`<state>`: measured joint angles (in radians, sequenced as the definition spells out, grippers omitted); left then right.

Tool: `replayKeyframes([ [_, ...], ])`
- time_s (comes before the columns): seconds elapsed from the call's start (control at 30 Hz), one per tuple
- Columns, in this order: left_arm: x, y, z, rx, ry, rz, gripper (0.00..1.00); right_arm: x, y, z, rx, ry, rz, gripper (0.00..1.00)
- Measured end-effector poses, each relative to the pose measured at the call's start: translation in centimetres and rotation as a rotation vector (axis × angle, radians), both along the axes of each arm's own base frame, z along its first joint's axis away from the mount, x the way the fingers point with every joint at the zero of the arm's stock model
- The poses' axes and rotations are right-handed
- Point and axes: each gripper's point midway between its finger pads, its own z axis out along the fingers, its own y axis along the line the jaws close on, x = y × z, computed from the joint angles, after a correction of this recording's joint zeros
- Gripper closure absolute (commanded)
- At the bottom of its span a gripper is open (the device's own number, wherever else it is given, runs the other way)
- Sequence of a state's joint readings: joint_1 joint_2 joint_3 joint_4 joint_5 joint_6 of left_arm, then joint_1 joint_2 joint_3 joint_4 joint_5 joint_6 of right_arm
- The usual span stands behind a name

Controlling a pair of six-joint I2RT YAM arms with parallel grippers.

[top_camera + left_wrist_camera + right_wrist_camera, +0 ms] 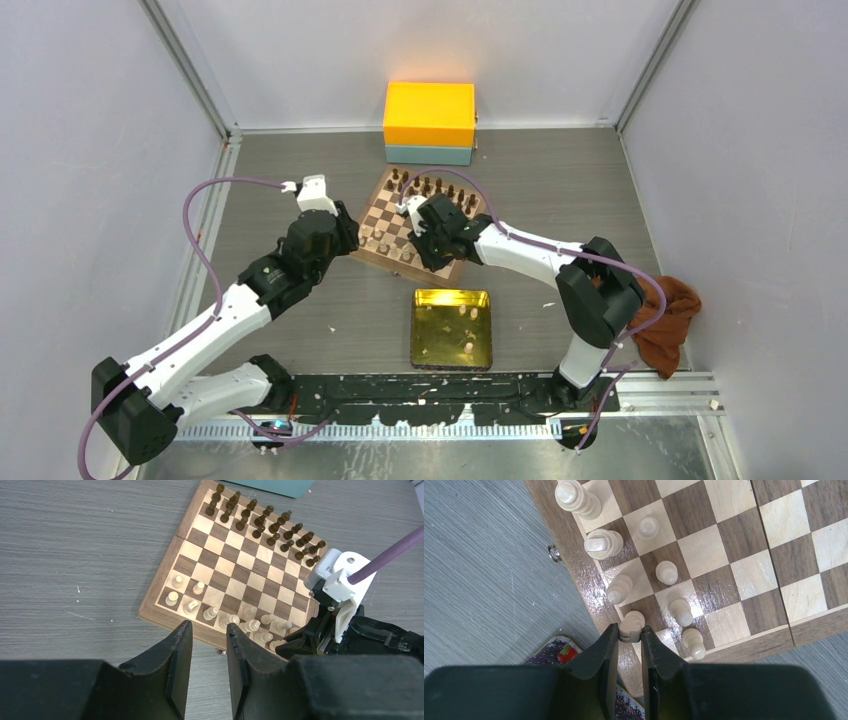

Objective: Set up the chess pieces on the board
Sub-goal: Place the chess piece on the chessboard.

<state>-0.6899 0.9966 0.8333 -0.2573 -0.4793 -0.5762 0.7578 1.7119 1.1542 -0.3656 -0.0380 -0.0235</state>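
Note:
The board [392,214] lies at the table's middle back, with dark brown pieces [260,525] in its far rows. Several cream chess pieces [210,613] stand in its two near rows. My right gripper [629,632] is shut on a cream chess piece [632,624] at the board's [744,575] near edge, beside other cream pieces [681,611]. I cannot tell whether its base touches the square. In the top view the right gripper [432,250] hangs over the board's near right part. My left gripper [209,635] is open and empty, above the table by the board's [240,575] left edge.
A gold tin tray [417,330] in front of the board holds a few cream pieces [466,347]. An orange box [430,112] sits on a teal box [428,154] behind the board. A rust cloth [668,320] lies at the right. Grey walls close in both sides.

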Motion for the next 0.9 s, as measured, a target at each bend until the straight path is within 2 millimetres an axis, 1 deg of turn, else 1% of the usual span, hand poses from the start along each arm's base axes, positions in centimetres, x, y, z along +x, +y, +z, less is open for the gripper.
replayKeyframes([
  [0.13, 0.01, -0.01, 0.01, 0.0, -0.001, 0.0, 0.68, 0.0, -0.09, -0.4, -0.009, 0.006, 0.0, 0.88],
  [0.27, 0.09, -0.07, 0.15, -0.005, -0.006, 0.0, 0.68, 0.04, -0.08, -0.4, -0.009, 0.005, -0.001, 0.87],
  [0.43, 0.15, -0.1, 0.23, -0.008, -0.01, 0.001, 0.68, 0.07, -0.07, -0.39, -0.008, 0.004, -0.002, 0.81],
  [0.6, 0.19, -0.09, 0.13, -0.005, -0.009, 0.003, 0.68, 0.12, -0.1, -0.38, -0.007, 0.004, -0.003, 0.72],
  [0.9, 0.3, -0.18, -0.05, -0.003, -0.005, 0.003, 0.68, 0.11, -0.12, -0.39, -0.008, 0.004, -0.003, 0.67],
])
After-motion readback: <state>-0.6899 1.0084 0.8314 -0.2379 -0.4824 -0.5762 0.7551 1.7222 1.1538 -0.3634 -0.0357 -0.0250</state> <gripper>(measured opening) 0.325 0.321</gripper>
